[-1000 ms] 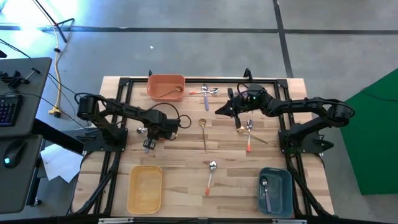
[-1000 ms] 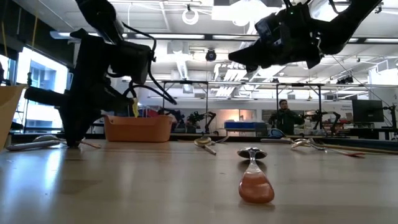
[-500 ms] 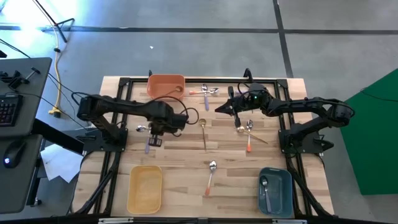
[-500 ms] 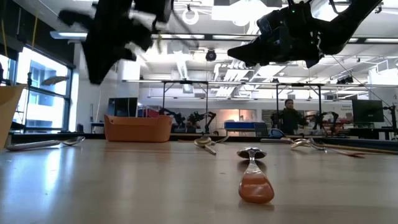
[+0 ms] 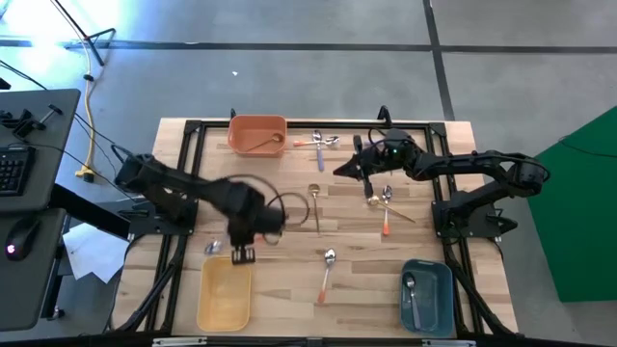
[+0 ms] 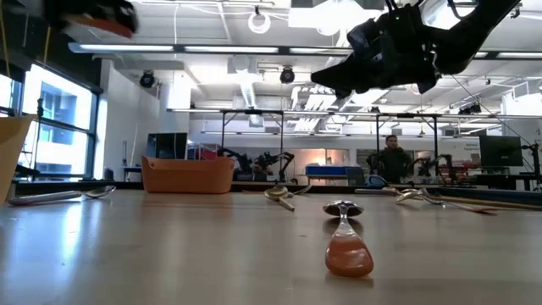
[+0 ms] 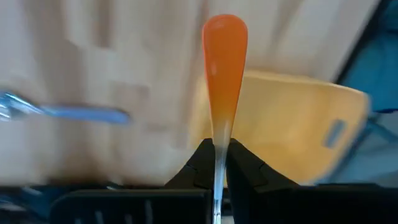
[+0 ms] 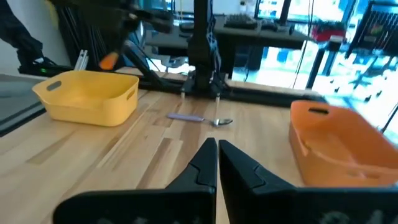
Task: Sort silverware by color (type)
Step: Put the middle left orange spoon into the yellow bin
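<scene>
Your left hand (image 7: 216, 163) is closed on an orange-handled spoon (image 7: 224, 68), just above the edge of the yellow bin (image 5: 225, 294). Your right hand (image 8: 212, 155) waits closed and empty over the desk (image 5: 289, 241), near the orange bin (image 5: 256, 128).

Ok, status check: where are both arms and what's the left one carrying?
Left gripper shut on orange-handled spoon, above yellow bin. Right gripper shut, empty, waiting mid-table. Nothing blocking the bin.
</scene>
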